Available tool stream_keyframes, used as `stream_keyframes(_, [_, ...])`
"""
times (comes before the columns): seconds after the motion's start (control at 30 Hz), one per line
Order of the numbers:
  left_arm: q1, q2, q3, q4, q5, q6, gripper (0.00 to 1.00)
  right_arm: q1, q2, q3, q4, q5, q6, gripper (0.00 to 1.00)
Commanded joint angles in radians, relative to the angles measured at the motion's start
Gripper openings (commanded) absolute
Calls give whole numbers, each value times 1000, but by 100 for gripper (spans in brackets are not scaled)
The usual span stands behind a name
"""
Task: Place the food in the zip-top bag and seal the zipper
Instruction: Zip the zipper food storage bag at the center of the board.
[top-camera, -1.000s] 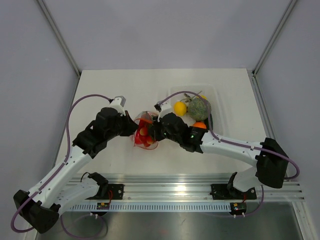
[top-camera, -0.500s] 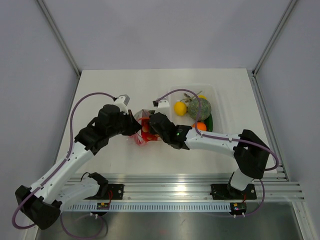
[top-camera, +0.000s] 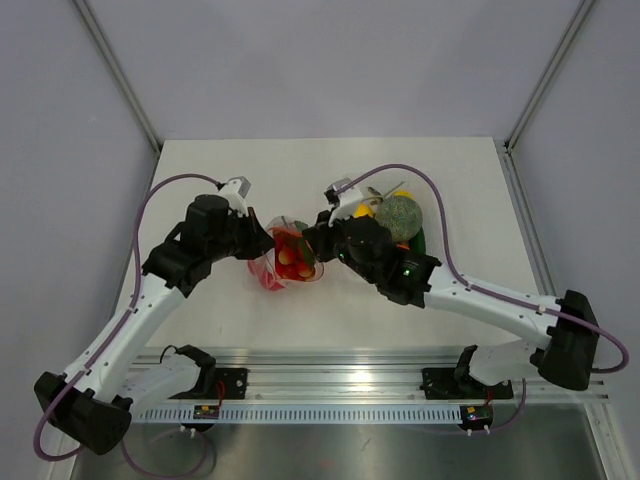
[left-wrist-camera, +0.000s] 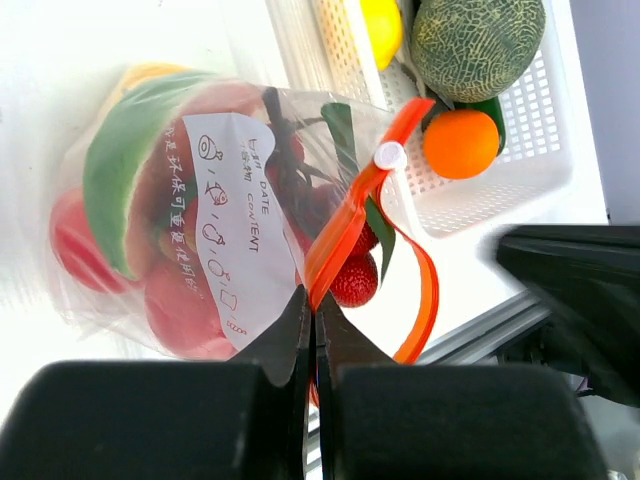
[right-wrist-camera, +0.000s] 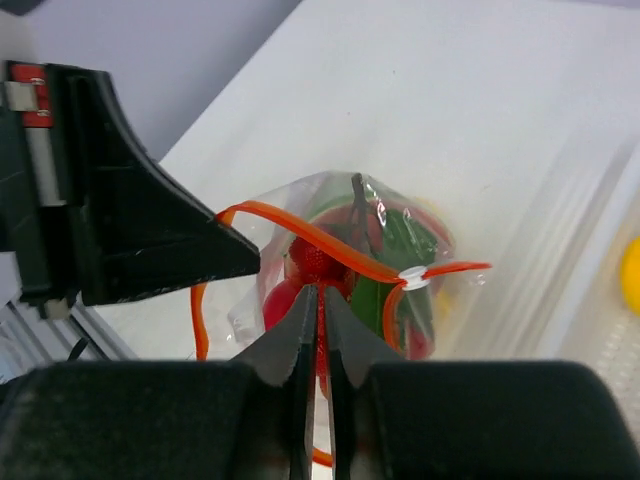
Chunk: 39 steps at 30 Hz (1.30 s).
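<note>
Since the arms drew apart, zip-top bag (top-camera: 285, 262): spread wider than 0.5 s ago, at mid-table, left of the tray (left-wrist-camera: 520, 175), with red and green food (left-wrist-camera: 75, 240) inside.
Left gripper (left-wrist-camera: 315, 305): jaws clamped on the zipper (left-wrist-camera: 350, 215).
Right gripper (right-wrist-camera: 318, 300): jaws nearly together, red-orange strip in the slit.
Zipper: lips gaping, slider (left-wrist-camera: 388, 155) at 1 end, so unsealed.
Left out: melon (left-wrist-camera: 478, 40), orange (left-wrist-camera: 460, 143) and lemon (left-wrist-camera: 382, 25), in the tray.
Meaning: mouth likely being tensioned for loading, as 3 pieces remain outside.
</note>
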Motion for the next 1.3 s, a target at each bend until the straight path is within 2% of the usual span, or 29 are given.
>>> stream_keyframes(0.0, [29,15,82,17,65,49,0,-46,-108,-55,22,-92,-159,12])
stream_keyframes(0.03, [35,19,90,3,84,56,0,-79,-145,-93,22,-126,-164,14])
stream_keyframes(0.1, [50,30,99,-4,108,75,0,-234,-191,-132,34,-308,-144,23])
stream_keyframes(0.13, [56,34,101,-4,135,87,0,-286,-202,-178,56,-398,-143,43])
stream_keyframes(0.17, [62,38,102,-8,144,95,0,-361,-208,-204,112,-510,-155,50])
stream_keyframes(0.23, [78,50,109,-12,167,104,0,-371,-228,-280,171,-548,-274,59])
stream_keyframes(0.27, [84,54,109,-14,174,113,0,-371,-234,-305,226,-566,-316,66])
stream_keyframes(0.3, [95,62,109,-14,184,116,0,-371,-238,-328,250,-575,-403,68])
stream_keyframes(0.4, [119,76,113,-20,197,130,0,-373,-221,-379,309,-609,-549,70])
stream_keyframes(0.5, [136,94,122,-21,221,144,0,-376,-123,-370,327,-631,-643,70])
stream_keyframes(0.67, [145,133,139,-34,249,155,0,-390,-8,-352,477,-701,-670,70])
stream_keyframes(0.9, [168,154,158,-63,264,187,0,-420,114,-246,496,-796,-706,70])
stream_keyframes(1.27, [191,186,162,-70,304,213,0,-437,180,-164,493,-953,-683,69])
